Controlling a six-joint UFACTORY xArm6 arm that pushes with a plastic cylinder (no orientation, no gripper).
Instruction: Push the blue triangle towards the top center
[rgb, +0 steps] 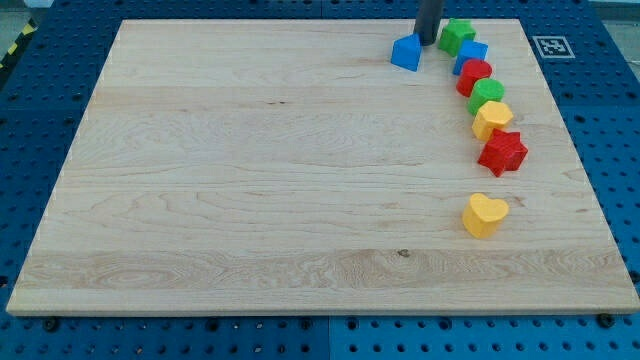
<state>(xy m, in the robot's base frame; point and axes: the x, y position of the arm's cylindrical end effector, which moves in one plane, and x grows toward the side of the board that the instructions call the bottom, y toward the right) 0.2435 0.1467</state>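
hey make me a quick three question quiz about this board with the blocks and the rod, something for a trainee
1. True or false: my tip is just to the view's right of the blue triangle.
2. Which block lies alone, lowest in the view? A) red star B) yellow heart C) green block
3. Fill in: the block directly above the red star in the curved row is coloured ____.

Key
1. True.
2. B, the yellow heart.
3. Yellow, the yellow block.
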